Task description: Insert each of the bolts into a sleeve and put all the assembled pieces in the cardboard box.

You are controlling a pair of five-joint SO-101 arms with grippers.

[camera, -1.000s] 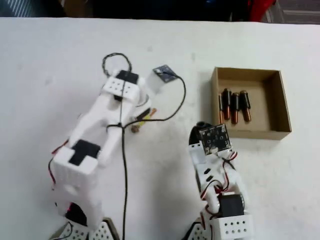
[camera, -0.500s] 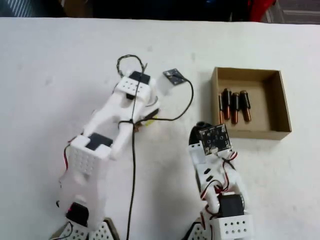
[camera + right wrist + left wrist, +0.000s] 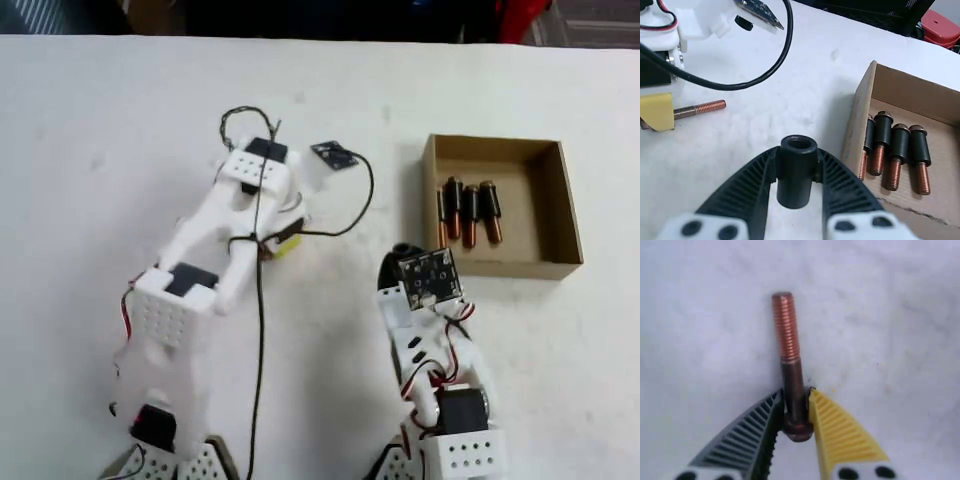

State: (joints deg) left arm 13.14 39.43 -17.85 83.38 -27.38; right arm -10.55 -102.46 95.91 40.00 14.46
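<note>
L claw (image 3: 796,396) is clamped on a bolt (image 3: 789,345) just above its head, grey finger (image 3: 740,445) on 1 side, yellow finger (image 3: 842,435) on the other. The smooth shank and copper thread stick out past the tips over the white table (image 3: 900,315). Seen from the R wrist, that bolt (image 3: 699,107) lies about level, thread end toward the cardboard box (image 3: 859,117); can't tell if it touches the table.

R claw (image 3: 797,159) grips 1 black sleeve (image 3: 796,175) btw its 2 black fingers (image 3: 745,185), sleeve upright w/ its open bore up toward the wrist camera. Sleeve and bolt are apart, bolt not yet in.

In the high view the R arm (image 3: 432,340) sits just beside the box's near-left corner. The L arm (image 3: 210,250) is further left, well apart from the box. Inside the box, by its left wall, 4 assembled pieces (image 3: 468,212) lie side by side, black sleeves at the far end, threads pointing toward the arms. A black cable (image 3: 258,330) runs along the L arm.
</note>
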